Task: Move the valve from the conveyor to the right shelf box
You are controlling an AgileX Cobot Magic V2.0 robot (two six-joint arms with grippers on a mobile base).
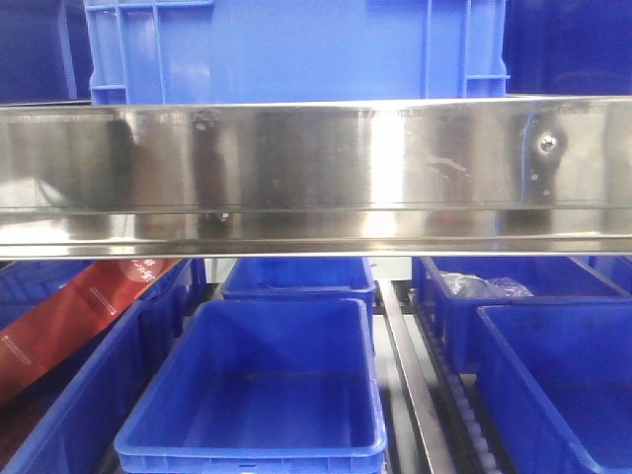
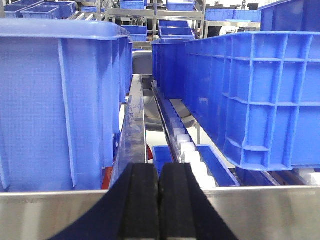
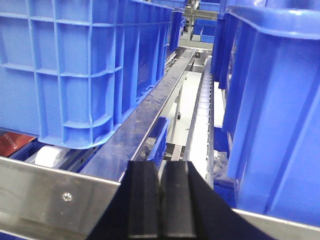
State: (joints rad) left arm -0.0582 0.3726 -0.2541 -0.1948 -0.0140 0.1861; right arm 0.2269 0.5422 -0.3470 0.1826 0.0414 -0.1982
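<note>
No valve and no conveyor belt show in any view. My left gripper is shut and empty, its black fingers pressed together just in front of the steel shelf rail. My right gripper is also shut and empty, above the steel rail between two blue crates. In the front view an empty blue box sits on the lower shelf at centre, and another blue box sits at the lower right. Neither gripper shows in the front view.
A shiny steel shelf beam crosses the front view with a large blue crate on top. Tall blue crates flank the left gripper; crates flank the right. White roller tracks run between them. A red packet lies in the left box.
</note>
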